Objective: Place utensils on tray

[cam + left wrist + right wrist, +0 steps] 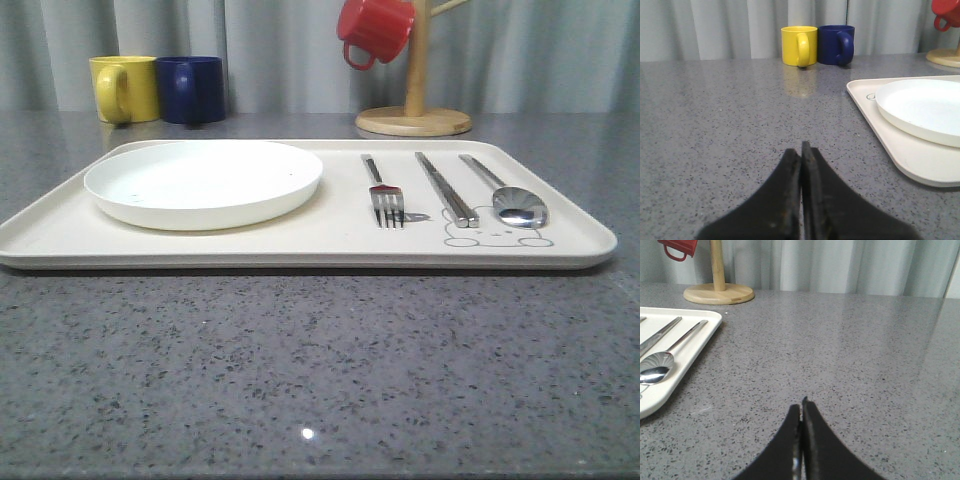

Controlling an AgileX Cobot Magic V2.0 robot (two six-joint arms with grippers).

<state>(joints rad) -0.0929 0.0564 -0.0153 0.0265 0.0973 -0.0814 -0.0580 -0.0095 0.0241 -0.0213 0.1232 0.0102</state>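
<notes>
Both my left claw point(801, 150) and right claw point(801, 407) sit pinched closed and empty over the grey tabletop point(320, 370), while plate point(203, 182), fork point(384, 195), chopsticks point(446, 190) and spoon point(508, 195) lie on the tray point(300, 245).

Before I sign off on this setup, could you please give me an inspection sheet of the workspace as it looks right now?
Surface: grey speckled countertop, no spills seen.
Job's things: cream tray holds the white plate on its left part; fork, chopsticks and spoon lie side by side on its right part, apart from each other.
Clutter: yellow mug and blue mug stand together behind the tray; red mug hangs on the wooden mug stand.
Grippers: left gripper and right gripper both closed, empty, over bare countertop beside the tray.
Cables: nothing seen.
Surroundings: grey curtain behind.
</notes>
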